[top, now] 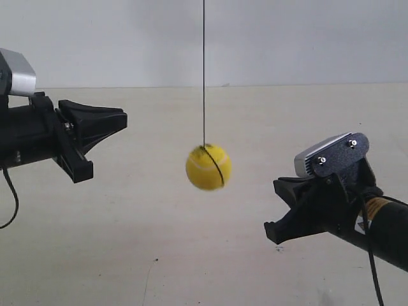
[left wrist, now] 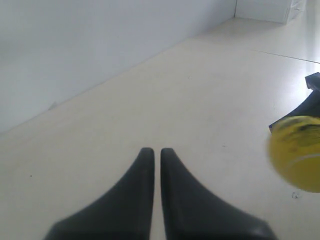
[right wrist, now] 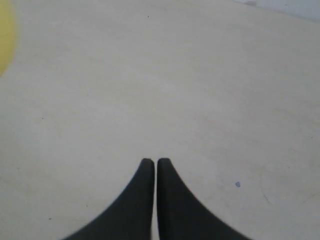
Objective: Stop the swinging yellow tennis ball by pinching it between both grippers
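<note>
A yellow tennis ball (top: 208, 167) hangs on a thin dark string (top: 204, 70) that runs straight up out of the frame and wraps round the ball. Its edges are slightly blurred. It hangs above a pale worktop (top: 191, 261), touching nothing. The claw of the arm at the exterior view's left (top: 118, 118) points toward it from slightly higher. The claw of the arm at the exterior view's right (top: 284, 188) sits lower and somewhat nearer the ball. Each carries a silver-grey camera block (top: 16, 71) on top. A plain pale wall (top: 299, 38) stands behind.
</note>
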Motion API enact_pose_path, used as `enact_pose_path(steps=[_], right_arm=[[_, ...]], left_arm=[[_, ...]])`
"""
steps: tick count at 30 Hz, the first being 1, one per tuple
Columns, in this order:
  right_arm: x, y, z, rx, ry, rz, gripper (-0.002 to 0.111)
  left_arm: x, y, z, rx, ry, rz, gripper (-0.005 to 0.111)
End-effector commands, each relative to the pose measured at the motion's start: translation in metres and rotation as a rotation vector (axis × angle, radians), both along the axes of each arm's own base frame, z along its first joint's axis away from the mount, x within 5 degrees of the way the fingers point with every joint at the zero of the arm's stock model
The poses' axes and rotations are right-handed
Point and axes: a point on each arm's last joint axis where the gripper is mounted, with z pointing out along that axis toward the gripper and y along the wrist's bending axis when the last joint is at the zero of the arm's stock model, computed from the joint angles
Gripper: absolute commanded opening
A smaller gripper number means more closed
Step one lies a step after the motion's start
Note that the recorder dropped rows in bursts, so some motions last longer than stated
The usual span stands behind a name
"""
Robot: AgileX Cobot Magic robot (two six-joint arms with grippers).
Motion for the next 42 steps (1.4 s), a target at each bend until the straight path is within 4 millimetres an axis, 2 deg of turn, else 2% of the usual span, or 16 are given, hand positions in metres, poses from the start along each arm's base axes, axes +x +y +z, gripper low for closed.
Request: enact_pose_path(steps=[1, 7, 15, 31, 38, 42], right_arm=[[0.001, 0.002, -0.001, -0.01, -0.003, 0.012, 0.0], [0.001, 0.002, -0.001, -0.011, 0.0, 0.017, 0.0], [0.0, 0.004, -0.001, -0.006, -0.001, 0.043, 0.0], [0.01, 0.013, -0.004, 0.064, -0.13, 0.076, 0.0], [0.02, 0.019, 0.006, 0.066, -0.225, 0.096, 0.0], [0.022, 0.021, 0.007, 0.065, -0.234, 0.097, 0.0]], left_arm=[[0.004, -0.005, -0.002, 0.019, 0.011, -0.039, 0.005], [0.016, -0.028, -0.026, 0.052, 0.078, -0.143, 0.005], [0.012, -0.042, -0.027, 0.071, 0.062, -0.195, 0.005], [0.019, -0.042, -0.023, 0.095, -0.027, -0.16, 0.005], [0.034, -0.05, -0.041, 0.077, 0.008, -0.219, 0.005], [0.041, -0.052, -0.043, 0.078, 0.0, -0.228, 0.005]])
